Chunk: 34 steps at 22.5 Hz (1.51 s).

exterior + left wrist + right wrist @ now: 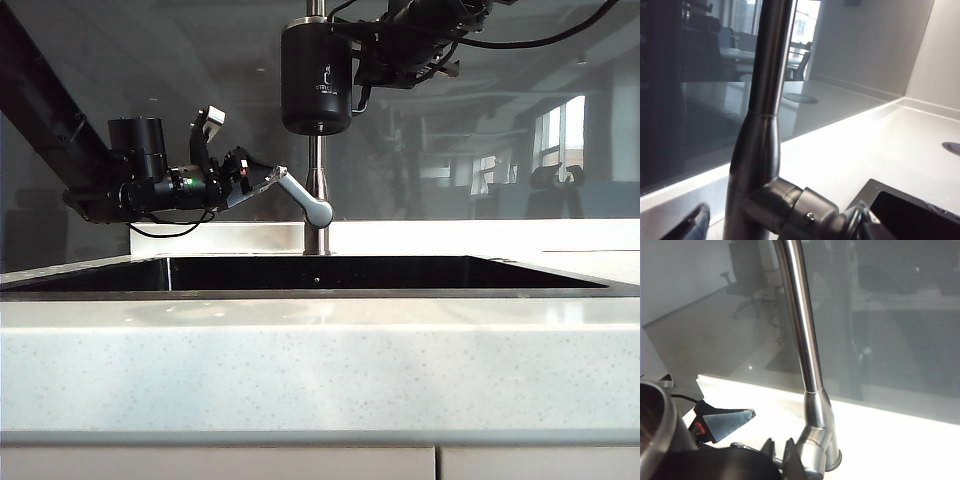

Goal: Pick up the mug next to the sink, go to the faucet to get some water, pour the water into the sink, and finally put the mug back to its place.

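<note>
High in the exterior view the black mug (316, 85) hangs upright in front of the faucet (316, 180) pipe. My right gripper (366, 92) reaches in from the upper right and is shut on the mug's handle. The right wrist view shows the mug's silver rim (657, 425), my right gripper (778, 455) and the faucet (807, 365). My left gripper (270, 178) is at the end of the faucet's angled lever (305, 197). In the left wrist view the left gripper (780, 227) stands open astride the lever (800, 210). The sink (320, 272) lies below.
A white countertop (320, 360) runs along the sink's front and back, with cabinet fronts under it. A dark glass wall (500, 120) stands right behind the faucet. A round metal fitting (952, 146) sits on the counter beyond the sink corner.
</note>
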Tool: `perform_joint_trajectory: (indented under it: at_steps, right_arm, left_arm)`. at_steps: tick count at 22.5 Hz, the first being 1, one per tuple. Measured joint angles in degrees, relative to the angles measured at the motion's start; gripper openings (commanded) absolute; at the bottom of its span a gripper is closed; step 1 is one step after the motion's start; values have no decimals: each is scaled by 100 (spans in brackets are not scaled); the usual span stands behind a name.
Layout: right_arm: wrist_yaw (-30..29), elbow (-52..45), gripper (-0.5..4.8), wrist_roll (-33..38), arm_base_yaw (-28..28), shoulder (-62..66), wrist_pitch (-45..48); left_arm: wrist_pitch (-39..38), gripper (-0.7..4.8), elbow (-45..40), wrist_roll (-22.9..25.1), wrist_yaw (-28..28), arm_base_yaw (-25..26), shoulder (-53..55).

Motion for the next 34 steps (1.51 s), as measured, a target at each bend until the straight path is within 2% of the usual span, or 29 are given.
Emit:
perform_joint_trajectory:
  at_steps: [5, 9, 13, 15, 19, 21, 23, 27, 29, 30, 34]
  right_arm:
    - [0, 0, -6, -4, -2, 9, -7]
    - [0, 0, -6, -9, -4, 9, -50]
    - [-2, 0, -6, -28, -7, 11, -50]
    - [-2, 0, -6, -216, -7, 9, -52]
    - [20, -2, -6, -1613, -9, -74, -584]
    - [420, -15, -6, -2747, 0, -280, -846]
    - [787, -15, -6, -3261, 11, -400, -824]
    - [1915, -9, -6, -5101, 11, -695, -732]
    - [2124, -9, -6, -5727, 11, -719, -732]
    - [2271, -9, -6, -6389, 37, -728, -732]
    - [2492, -9, -6, -7879, 195, -728, -723]
  left_arm:
    - [-221, 371, 9, 249, -291, -26, -4]
    - [-304, 371, 2, 317, -901, -46, -7]
    - [-308, 371, -11, 317, -953, -44, -7]
    - [-348, 371, -9, 221, -780, -24, -7]
    - [-383, 371, -11, 197, -601, 26, -4]
    - [-372, 371, -11, 197, -605, 20, -4]
    - [-356, 371, -11, 197, -605, 20, -4]
    - [-339, 371, -9, 197, -608, 22, -4]
    - [-339, 371, -11, 197, -608, 22, -2]
    - [-339, 371, -9, 197, -605, 22, -4]
    - [-339, 371, -9, 195, -608, 17, -2]
